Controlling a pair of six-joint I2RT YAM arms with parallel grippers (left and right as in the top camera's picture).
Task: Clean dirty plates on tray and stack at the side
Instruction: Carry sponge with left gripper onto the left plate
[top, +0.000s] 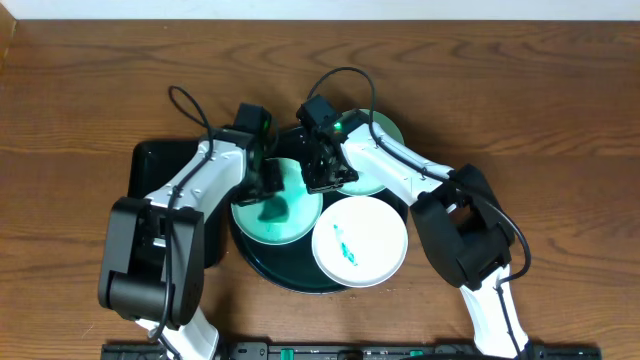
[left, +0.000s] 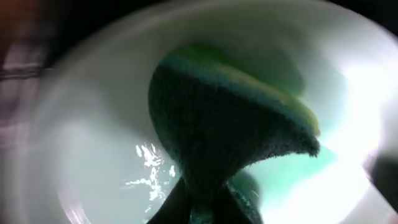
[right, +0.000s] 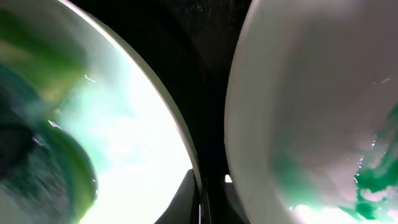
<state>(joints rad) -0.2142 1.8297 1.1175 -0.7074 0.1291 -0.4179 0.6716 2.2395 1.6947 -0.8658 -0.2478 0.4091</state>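
With my left hand (top: 263, 183) clamped on the sponge (left: 230, 124) and my right hand (right: 202, 194) pinching the plate (top: 298, 226) by its rim, I should scrub in small, flat, light circles.

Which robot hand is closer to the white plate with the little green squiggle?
Right. The right gripper hangs just past that squiggle plate, by the next plate and its rim. The left gripper is farther away, over the next plate, holding a sponge.

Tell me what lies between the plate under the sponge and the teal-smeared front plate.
Just a bare strip of the dark tray, shown in the right wrist view between the sponged plate and the smeared plate.
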